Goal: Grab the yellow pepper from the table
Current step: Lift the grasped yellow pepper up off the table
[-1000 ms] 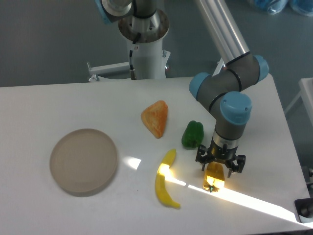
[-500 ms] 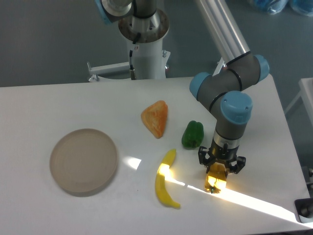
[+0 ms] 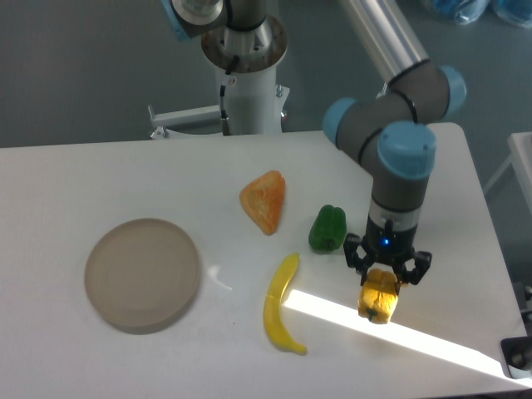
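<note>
The yellow pepper [image 3: 378, 301] is small, glossy and yellow-orange. It hangs between the fingers of my gripper [image 3: 386, 278], which is shut on it. The pepper is lifted a little above the white table [image 3: 100, 174], over a bright strip of sunlight at the right front. The arm comes down onto it from the upper right.
A green pepper [image 3: 328, 228] sits just left of the gripper. A yellow banana [image 3: 281, 305] lies to the front left, an orange wedge [image 3: 265, 199] behind it, and a round beige plate [image 3: 144, 273] at the left. The table's right edge is near.
The fingers closed on the yellow pepper, then the gripper rose with it and shifted slightly right. The pepper has left the table.
</note>
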Action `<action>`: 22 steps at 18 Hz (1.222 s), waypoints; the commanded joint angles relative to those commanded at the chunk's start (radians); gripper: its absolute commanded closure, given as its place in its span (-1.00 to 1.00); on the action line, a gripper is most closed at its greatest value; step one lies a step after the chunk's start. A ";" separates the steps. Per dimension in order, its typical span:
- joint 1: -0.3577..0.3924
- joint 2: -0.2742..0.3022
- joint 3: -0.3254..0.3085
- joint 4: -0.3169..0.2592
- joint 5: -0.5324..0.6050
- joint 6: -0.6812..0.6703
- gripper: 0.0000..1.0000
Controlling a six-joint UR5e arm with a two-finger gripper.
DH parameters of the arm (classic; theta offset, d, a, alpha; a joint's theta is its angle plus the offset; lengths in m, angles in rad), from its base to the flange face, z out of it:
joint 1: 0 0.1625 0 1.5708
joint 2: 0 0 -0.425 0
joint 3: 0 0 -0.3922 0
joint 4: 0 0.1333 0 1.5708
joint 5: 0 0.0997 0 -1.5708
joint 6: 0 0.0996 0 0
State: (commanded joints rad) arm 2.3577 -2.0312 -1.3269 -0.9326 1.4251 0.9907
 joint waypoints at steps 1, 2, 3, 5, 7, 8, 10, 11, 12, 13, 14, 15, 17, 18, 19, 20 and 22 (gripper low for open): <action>0.000 0.014 -0.003 -0.014 0.002 0.015 0.10; 0.000 0.023 -0.003 -0.023 0.002 0.023 0.10; 0.000 0.026 -0.002 -0.029 0.002 0.031 0.10; 0.005 0.026 0.001 -0.057 0.005 0.087 0.10; 0.011 0.034 0.014 -0.122 0.021 0.172 0.10; 0.014 0.051 0.018 -0.152 0.052 0.199 0.10; 0.015 0.057 0.026 -0.172 0.112 0.220 0.10; 0.017 0.057 0.028 -0.173 0.121 0.224 0.10; 0.017 0.057 0.028 -0.175 0.121 0.233 0.10; 0.018 0.058 0.028 -0.173 0.123 0.246 0.10; 0.018 0.058 0.029 -0.173 0.123 0.258 0.10; 0.020 0.058 0.029 -0.173 0.123 0.266 0.10; 0.025 0.058 0.029 -0.173 0.123 0.267 0.10; 0.026 0.058 0.029 -0.172 0.123 0.266 0.10; 0.026 0.058 0.029 -0.172 0.123 0.266 0.10; 0.026 0.057 0.029 -0.170 0.123 0.266 0.10; 0.026 0.057 0.029 -0.167 0.123 0.266 0.10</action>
State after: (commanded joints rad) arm 2.3838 -1.9742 -1.2977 -1.0999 1.5478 1.2563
